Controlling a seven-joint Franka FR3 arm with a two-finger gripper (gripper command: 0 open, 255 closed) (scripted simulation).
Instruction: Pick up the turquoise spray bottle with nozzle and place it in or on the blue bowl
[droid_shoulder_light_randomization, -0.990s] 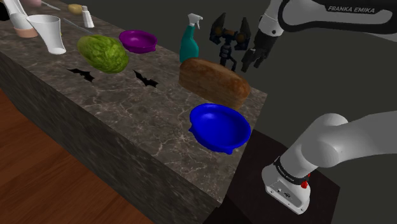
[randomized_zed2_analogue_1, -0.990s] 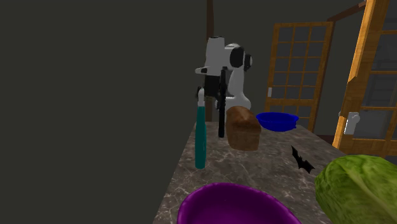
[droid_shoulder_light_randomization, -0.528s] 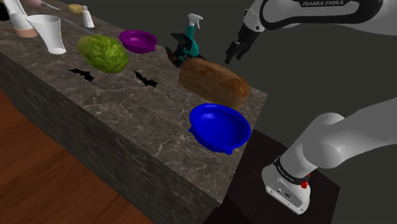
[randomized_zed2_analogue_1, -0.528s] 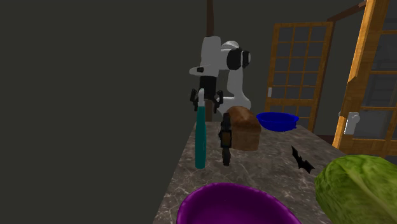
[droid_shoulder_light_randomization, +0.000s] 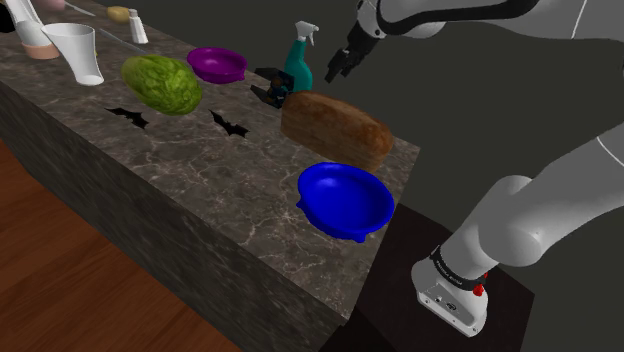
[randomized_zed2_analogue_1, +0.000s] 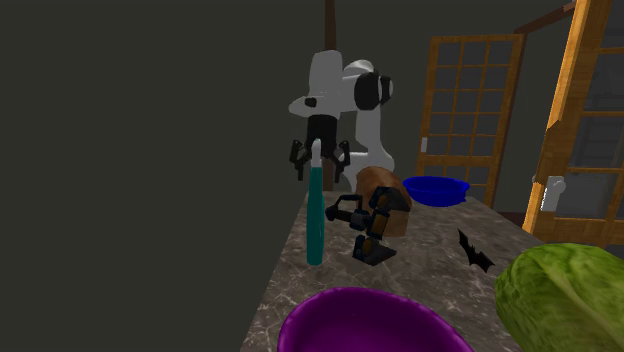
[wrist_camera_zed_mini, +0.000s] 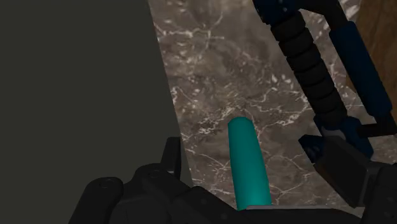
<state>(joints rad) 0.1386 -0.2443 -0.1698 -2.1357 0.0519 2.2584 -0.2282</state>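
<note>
The all-black two-finger end effector (droid_shoulder_light_randomization: 338, 63) hangs above the back edge of the dark marble desk (droid_shoulder_light_randomization: 200, 170), its fingers (randomized_zed2_analogue_1: 297, 162) spread well apart with nothing between them that they touch. Its target, the tall turquoise spray bottle (droid_shoulder_light_randomization: 297, 68) with a pale trigger nozzle, stands just beside it toward the shoulder view's left, and a sliver of grey wall shows between the two. The nozzle sits at about the height of the fingertips. In the second exterior view the open fingers seem to straddle the bottle's top (randomized_zed2_analogue_1: 316, 150), but judging by the gap in the shoulder view this is likely only the line of sight. The bottle's long axis is upright, so a grasp would probably need a short sideways shift toward it, the fingers then closing across the narrow body or neck. In the wrist view the turquoise body (wrist_camera_zed_mini: 247, 162) runs ahead of the end effector, unclasped, over the marble. A black jointed toy figure with dark blue parts (droid_shoulder_light_randomization: 271, 90) sits askew close by the bottle's foot on the side away from the end effector, and might be nudged. A brown bread loaf (droid_shoulder_light_randomization: 335, 128) lies between the bottle and the glossy blue round bowl (droid_shoulder_light_randomization: 345, 205), which rests near the desk's corner by the stand, so the carry will likely have to rise over the loaf.
</note>
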